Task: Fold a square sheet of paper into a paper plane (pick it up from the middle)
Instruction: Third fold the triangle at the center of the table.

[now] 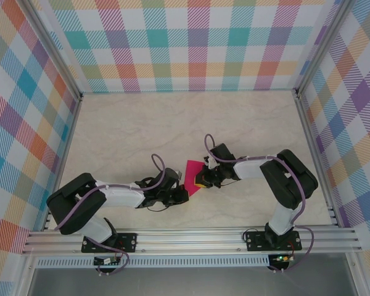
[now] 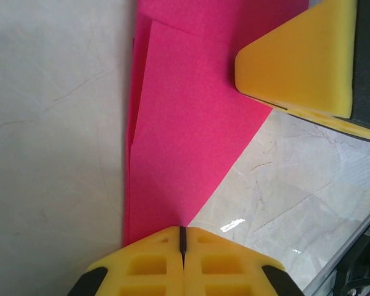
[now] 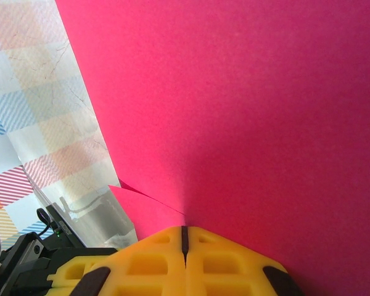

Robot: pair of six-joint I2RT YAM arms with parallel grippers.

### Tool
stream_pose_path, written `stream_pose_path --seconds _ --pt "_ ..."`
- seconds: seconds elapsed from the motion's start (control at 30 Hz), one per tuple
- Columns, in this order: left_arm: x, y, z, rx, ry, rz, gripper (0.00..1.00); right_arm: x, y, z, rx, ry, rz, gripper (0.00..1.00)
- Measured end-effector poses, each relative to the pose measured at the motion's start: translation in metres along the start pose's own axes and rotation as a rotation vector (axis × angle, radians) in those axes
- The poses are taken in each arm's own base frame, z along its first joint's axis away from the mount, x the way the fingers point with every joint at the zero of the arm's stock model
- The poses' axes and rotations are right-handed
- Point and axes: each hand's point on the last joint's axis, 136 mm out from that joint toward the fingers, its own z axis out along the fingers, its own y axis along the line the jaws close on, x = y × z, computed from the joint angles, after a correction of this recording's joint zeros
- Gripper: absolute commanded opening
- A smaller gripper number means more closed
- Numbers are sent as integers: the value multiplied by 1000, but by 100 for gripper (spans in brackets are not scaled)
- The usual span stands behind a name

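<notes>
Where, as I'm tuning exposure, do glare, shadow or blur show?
Left wrist: a small white glare spot on the table beside the pink paper, otherwise sharp. Right wrist: the paper darkens into shadow near the right gripper. Top external: even, soft light.

Left arm (image 1: 120, 196), right arm (image 1: 253, 168): white links, black joints, lilac cable (image 1: 163, 168) looped along each; fingers (image 2: 148, 265) bright yellow, ribbed with square pockets, black corners

The left gripper (image 1: 182, 193) and right gripper (image 1: 201, 180) sit just beside each other at mid-table, both pressing on the pink sheet (image 1: 192, 176), so each blocks the other's path. Beyond them the table (image 1: 172, 123) lies open up to the plaid walls (image 1: 197, 43).
</notes>
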Motion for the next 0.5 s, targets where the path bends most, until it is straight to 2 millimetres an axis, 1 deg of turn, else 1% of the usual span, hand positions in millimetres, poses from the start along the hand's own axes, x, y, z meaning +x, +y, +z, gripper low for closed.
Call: stream_pose_path --seconds 0.13,0.37,0.43,0.5 --pt "3 7 -6 8 -22 -15 6 1 -1 0 -2 -1 -2 0" --pt "19 29 -29 -20 -23 -21 10 2 0 -1 -5 0 -3 0" --pt "21 30 -35 -31 -22 -22 10 2 0 -1 -5 1 -3 0" --pt "18 26 -39 -30 -30 -17 10 2 0 -1 -5 1 -3 0"
